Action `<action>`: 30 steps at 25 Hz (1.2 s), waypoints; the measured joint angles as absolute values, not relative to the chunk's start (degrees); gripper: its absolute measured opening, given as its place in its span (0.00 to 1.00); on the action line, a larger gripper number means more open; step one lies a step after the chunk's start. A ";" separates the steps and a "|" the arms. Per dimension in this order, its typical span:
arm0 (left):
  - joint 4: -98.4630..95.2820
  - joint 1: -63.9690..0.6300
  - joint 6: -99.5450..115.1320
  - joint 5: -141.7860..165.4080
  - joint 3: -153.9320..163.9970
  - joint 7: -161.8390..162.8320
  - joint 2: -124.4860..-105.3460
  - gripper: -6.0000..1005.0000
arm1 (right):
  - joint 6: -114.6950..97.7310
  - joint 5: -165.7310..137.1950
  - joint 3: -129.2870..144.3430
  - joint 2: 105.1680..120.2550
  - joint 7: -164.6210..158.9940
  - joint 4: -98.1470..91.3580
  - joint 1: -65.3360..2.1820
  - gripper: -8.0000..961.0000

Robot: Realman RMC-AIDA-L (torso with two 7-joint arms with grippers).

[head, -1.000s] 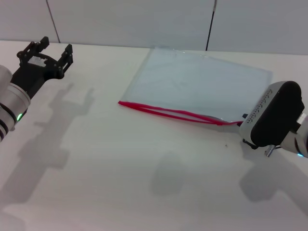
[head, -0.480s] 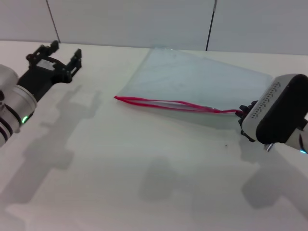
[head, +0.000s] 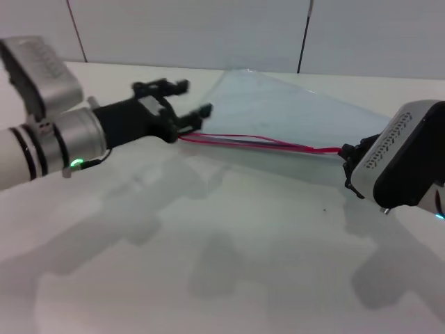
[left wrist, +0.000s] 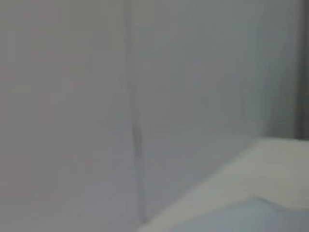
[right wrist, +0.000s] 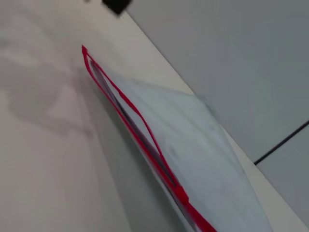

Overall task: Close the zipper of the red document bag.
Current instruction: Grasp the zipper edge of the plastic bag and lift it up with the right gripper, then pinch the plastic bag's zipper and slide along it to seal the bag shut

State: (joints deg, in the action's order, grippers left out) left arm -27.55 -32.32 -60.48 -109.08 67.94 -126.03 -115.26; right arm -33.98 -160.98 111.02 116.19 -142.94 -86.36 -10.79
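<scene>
1. Head view: the red document bag lies on the white table, toward 1 o'clock from the frame centre. Its near long edge, carrying the zipper, is raised off the surface.
2. Head view: the zipper runs from about 9 o'clock to 3 o'clock across the middle of the frame. Its two red strips stand apart near the left end, so the mouth is open there.
3. Head view: the left gripper sits at the left end of the zipper, at 11 o'clock from centre. Its black fingers are spread, one above the bag corner and one just beside the red strip. Contact cannot be confirmed.
4. Head view: the right gripper sits at the right end of the zipper, at 3 o'clock. Its black fingers clamp the strip.
5. Head view: grey wall panels with dark seams stand behind the table.
6. Left wrist view: only the blurred grey wall, a pale table edge and a bluish patch show.
7. Right wrist view: the zipper runs diagonally, its strips parted, with the translucent bag beside it and the wall beyond.
</scene>
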 joint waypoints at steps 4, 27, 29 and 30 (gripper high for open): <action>-33.67 -33.07 -62.75 -96.64 67.94 -118.58 -115.26 0.58 | -33.94 -160.80 111.49 116.19 -142.93 -86.88 -10.97 0.04; -44.34 -38.31 -66.08 -80.90 73.92 -115.37 -115.97 0.57 | -35.19 -160.71 114.31 116.14 -142.90 -91.90 -10.38 0.03; -44.34 -38.95 -66.04 -80.15 74.70 -115.29 -115.98 0.57 | -35.25 -160.72 114.34 116.13 -142.90 -92.16 -10.37 0.03; -44.34 -39.28 -65.91 -79.83 75.23 -115.17 -115.98 0.57 | -35.27 -160.72 114.36 116.12 -142.90 -92.29 -10.37 0.03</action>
State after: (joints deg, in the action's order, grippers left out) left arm -44.34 -39.28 -65.91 -79.83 75.23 -115.18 -115.98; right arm -35.27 -160.72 114.36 116.12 -142.90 -92.29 -10.37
